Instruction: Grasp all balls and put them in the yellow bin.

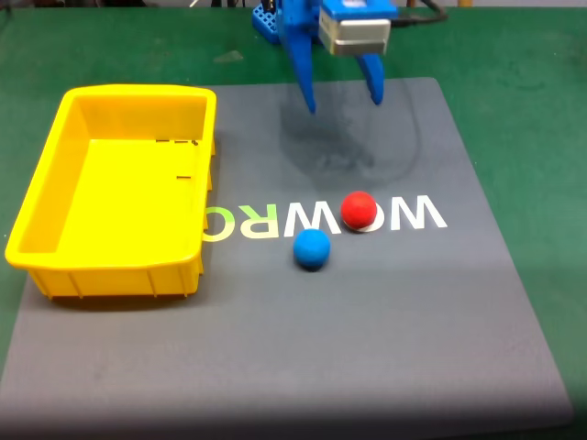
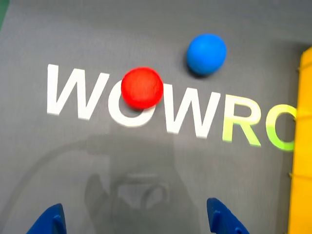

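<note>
Fixed view first: the gripper [image 1: 341, 101] hangs above the far end of the grey mat [image 1: 385, 367] with its two blue fingers spread wide and nothing between them. Both balls sit at the mat's lettering, well short of the fingers. The red ball [image 1: 359, 210] is on the white "O", the blue ball [image 1: 312, 248] is just beside it, closer to the camera and a bit to the left. The yellow bin [image 1: 55, 188] is off to the left on the mat's edge, looks empty, so neither ball is done yet.

Wrist view: the two fingertips [image 2: 48, 222] poke in at the bottom corners, far apart, and the red ball [image 2: 142, 87] is ahead and roughly between them, slightly left of centre. The blue ball [image 2: 206, 53] is further out to the right, and the bin's rim [image 2: 302, 146] runs down the right edge.

My take: go for red first since it's nearer the fingers. Line the ball up dead centre before dropping, come down low so the fingers close around its middle, and close slowly. Round balls love to squirt out, and a sloppy approach could knock the blue one rolling.
</note>
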